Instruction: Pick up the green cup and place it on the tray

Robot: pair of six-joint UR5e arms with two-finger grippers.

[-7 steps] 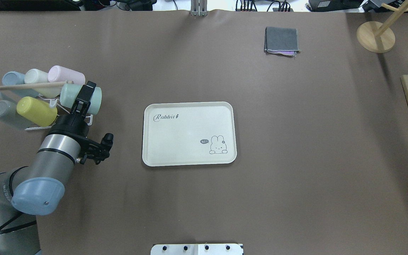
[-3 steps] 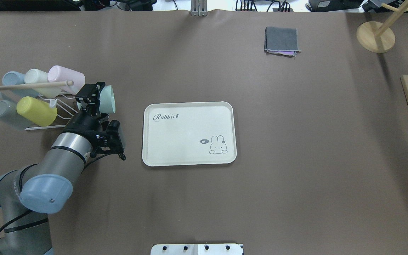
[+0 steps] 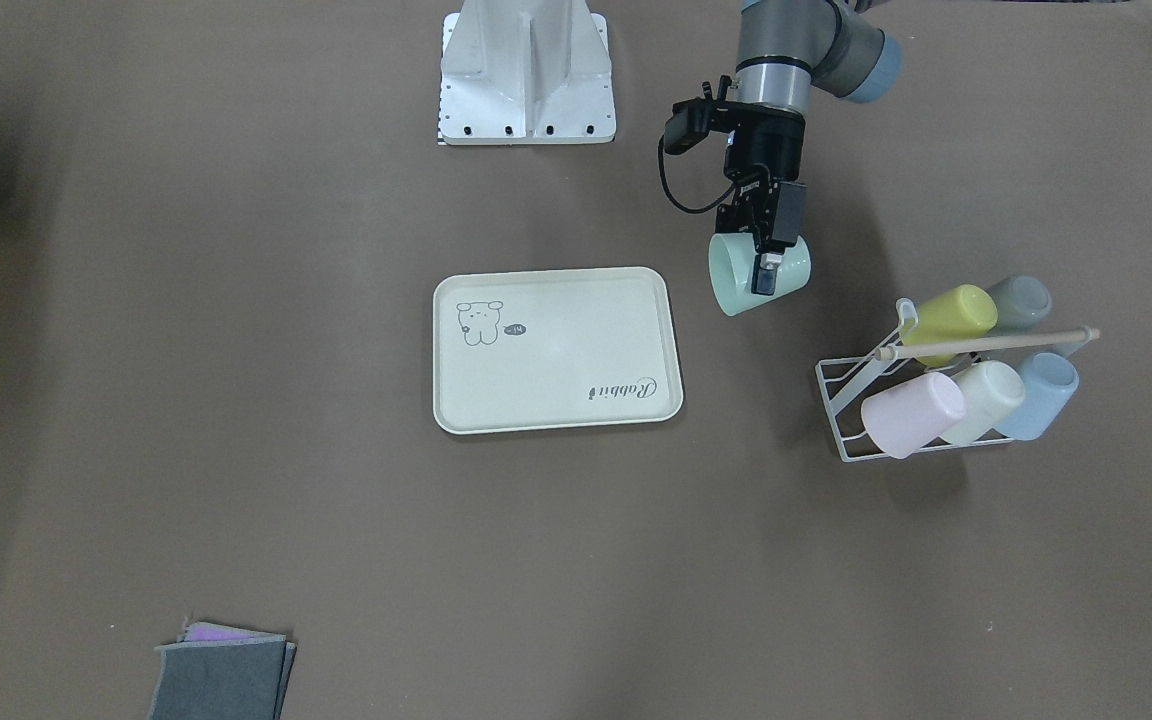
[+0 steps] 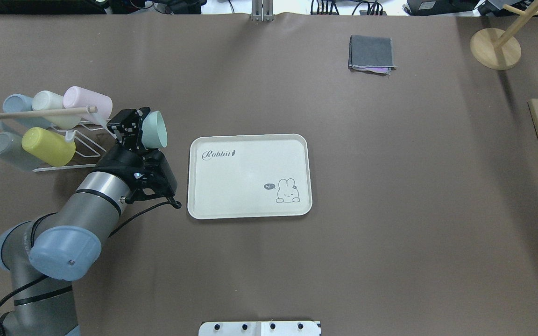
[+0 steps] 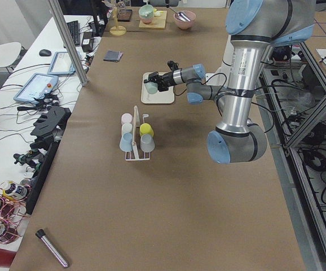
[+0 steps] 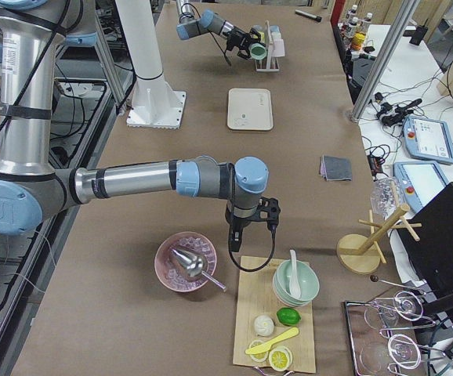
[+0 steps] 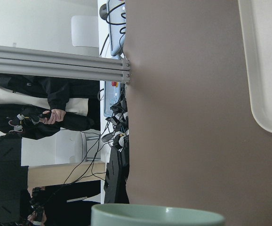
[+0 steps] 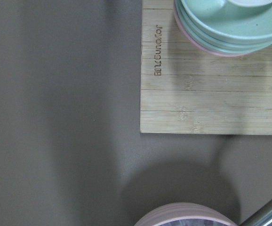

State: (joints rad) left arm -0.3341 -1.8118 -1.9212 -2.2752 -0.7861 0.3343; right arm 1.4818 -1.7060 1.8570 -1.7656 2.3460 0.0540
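Brown table (image 4: pixel 390 186) underneath. Pulled clear of white wire rack (image 4: pixel 84 148) since a second ago: small pale mint-green plastic cup (image 4: pixel 156 128), lying sideways, pinched by left gripper (image 4: pixel 134 122), near large cream rectangular tray (image 4: pixel 241 177), at its 10 o'clock. Racked at cup's 9 o'clock: five pastel cups (image 4: pixel 48 146).

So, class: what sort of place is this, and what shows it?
Probably a robotics lab: the left arm, its pincer holding a green cup, a teach pendant on the side bench, and an aluminium post.
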